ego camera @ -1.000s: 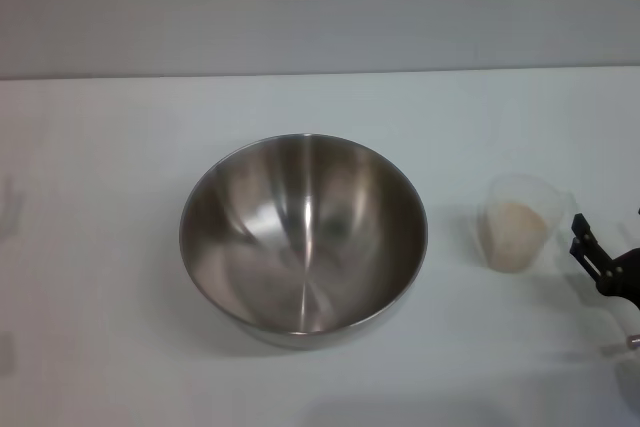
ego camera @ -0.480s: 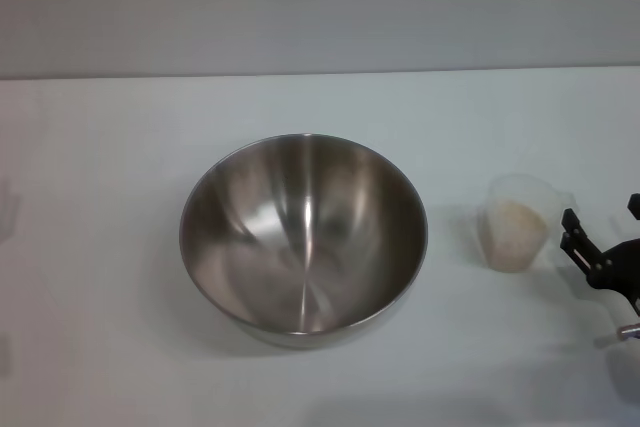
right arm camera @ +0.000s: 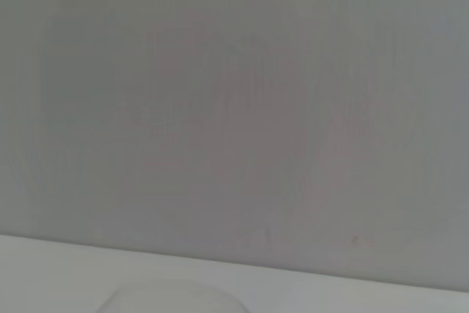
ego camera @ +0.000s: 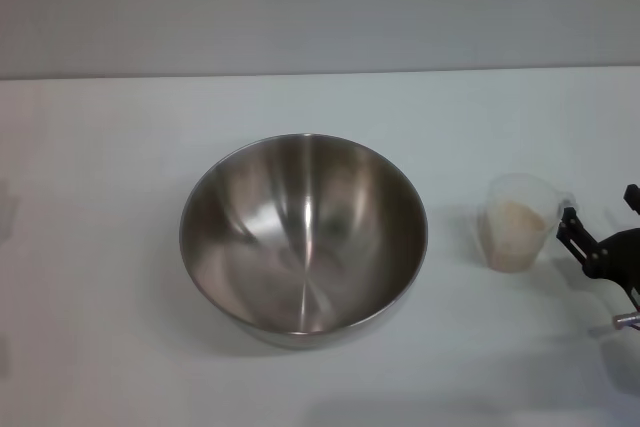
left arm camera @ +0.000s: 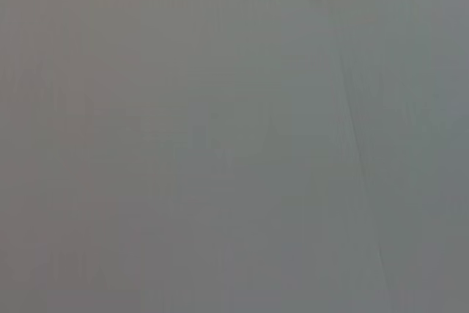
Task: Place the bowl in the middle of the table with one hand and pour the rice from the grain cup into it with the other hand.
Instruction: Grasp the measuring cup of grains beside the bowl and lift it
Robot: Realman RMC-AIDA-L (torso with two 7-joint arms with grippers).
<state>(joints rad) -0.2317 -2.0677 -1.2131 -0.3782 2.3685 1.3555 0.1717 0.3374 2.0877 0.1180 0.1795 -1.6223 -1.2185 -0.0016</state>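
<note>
Counter (ego camera: 100,147) is lying white beneath a grey wall (ego camera: 320,7). Right tool (ego camera: 600,237) is hovering spread just beside the grain cup (ego camera: 518,222), the bowl (ego camera: 303,232) sitting beyond.

Head camera overlooks table (ego camera: 100,247); wrist cameras face wall (right arm camera: 234,108) (close).

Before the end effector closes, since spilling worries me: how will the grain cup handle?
The grain cup looks thin and clear, so probably light and squeezable. Rice fills much of it, so tilting may spill. It narrows downward, so it might tip if nudged.
</note>
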